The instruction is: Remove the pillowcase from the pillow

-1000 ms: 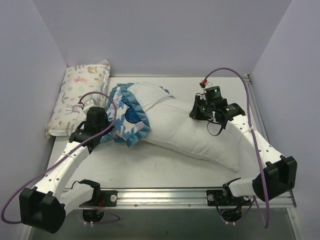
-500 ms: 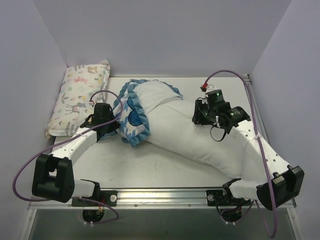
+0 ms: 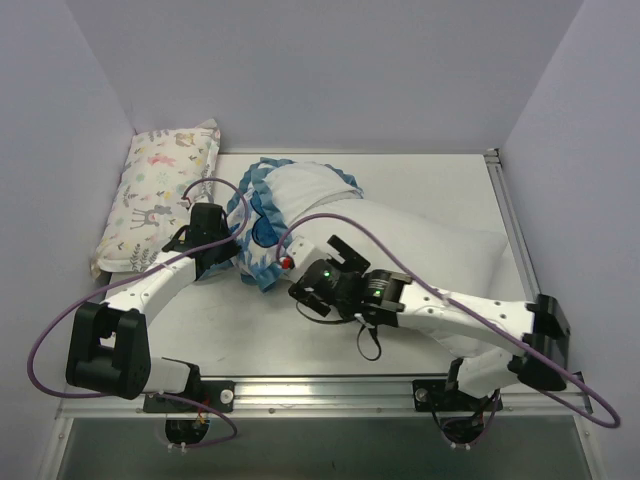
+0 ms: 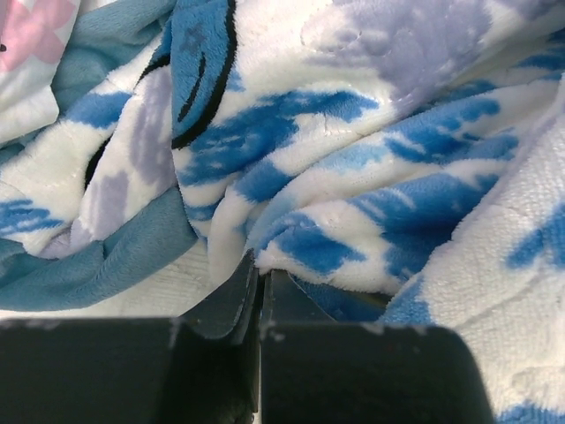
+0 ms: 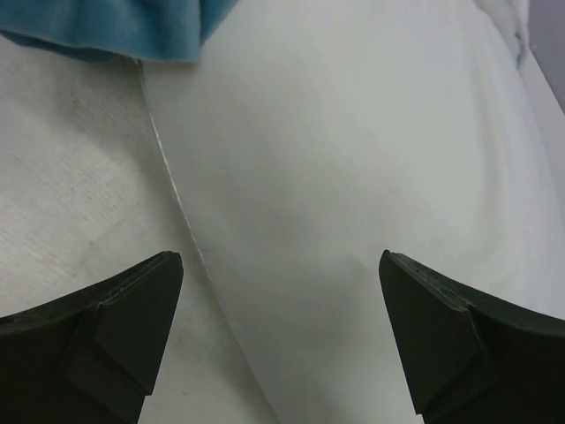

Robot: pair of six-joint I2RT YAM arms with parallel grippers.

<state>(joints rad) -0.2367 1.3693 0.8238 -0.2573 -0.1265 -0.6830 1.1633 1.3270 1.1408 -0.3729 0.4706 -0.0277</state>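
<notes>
The blue-and-white pillowcase (image 3: 262, 212) is bunched over the far-left end of the plain white pillow (image 3: 430, 250), which lies bare across the table to the right. My left gripper (image 3: 228, 262) is shut on a fold of the pillowcase (image 4: 335, 159) at its near-left edge; in the left wrist view the left gripper (image 4: 259, 276) pinches the plush fabric. My right gripper (image 3: 322, 250) hangs open over the pillow's near edge, just right of the blue trim (image 5: 115, 26). In the right wrist view the right gripper (image 5: 281, 300) is wide apart above the pillow (image 5: 353, 132), holding nothing.
A small pastel animal-print pillow (image 3: 165, 190) lies along the left wall. Bare white table (image 3: 250, 330) shows in front of the pillow, with the metal rail (image 3: 330, 385) at the near edge. Purple cables loop off both arms.
My right gripper let go of the pillow's far right side, opened wide and swung across to its near-left edge. The left gripper moved lower, still gripping the pillowcase.
</notes>
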